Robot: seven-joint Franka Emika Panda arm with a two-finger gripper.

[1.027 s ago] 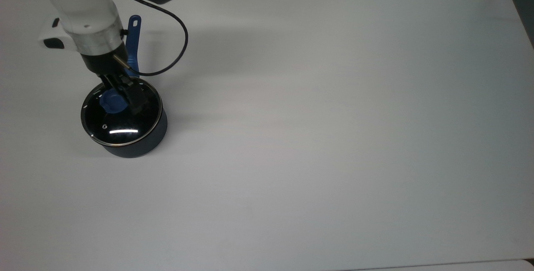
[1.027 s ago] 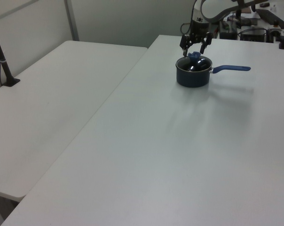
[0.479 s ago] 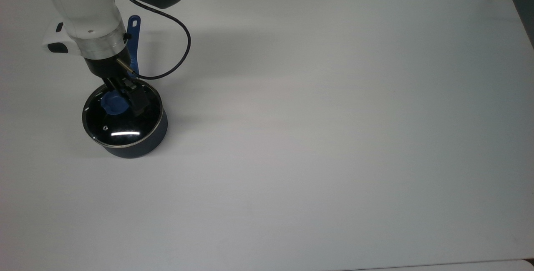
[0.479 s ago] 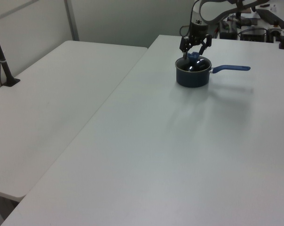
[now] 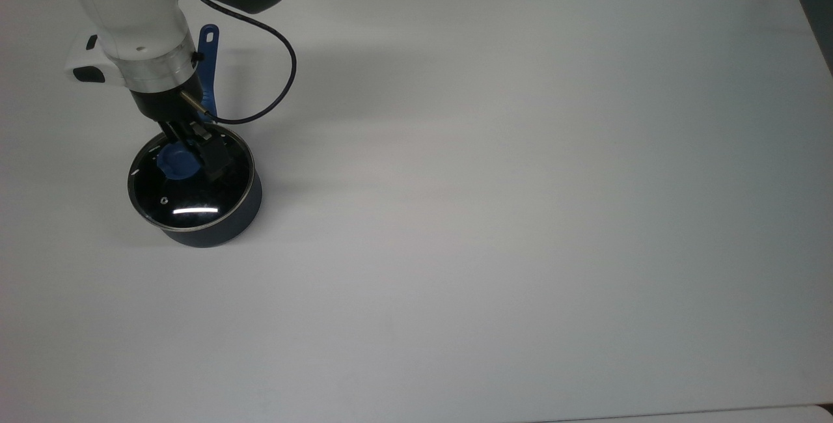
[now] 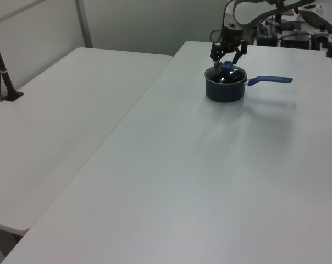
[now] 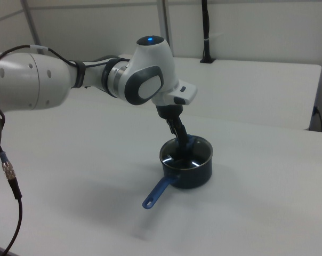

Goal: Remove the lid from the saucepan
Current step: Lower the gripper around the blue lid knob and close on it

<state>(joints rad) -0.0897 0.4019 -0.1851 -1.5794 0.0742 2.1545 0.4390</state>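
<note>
Glass lid (image 5: 189, 190) sits on pan (image 5: 218, 224), white table (image 5: 494, 202). Gripper (image 5: 189, 155) down at blue knob (image 5: 174, 163), fingers spread either side, not pinching yet.

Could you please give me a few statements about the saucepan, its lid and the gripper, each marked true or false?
1. The lid sits on the saucepan. True.
2. The gripper is open, with a finger on either side of the blue knob. True.
3. The saucepan lies tipped on its side. False: it stands upright on the table.
4. In the right view, the saucepan's handle points up toward the wall. False: it points down and to the right view's left.
</note>
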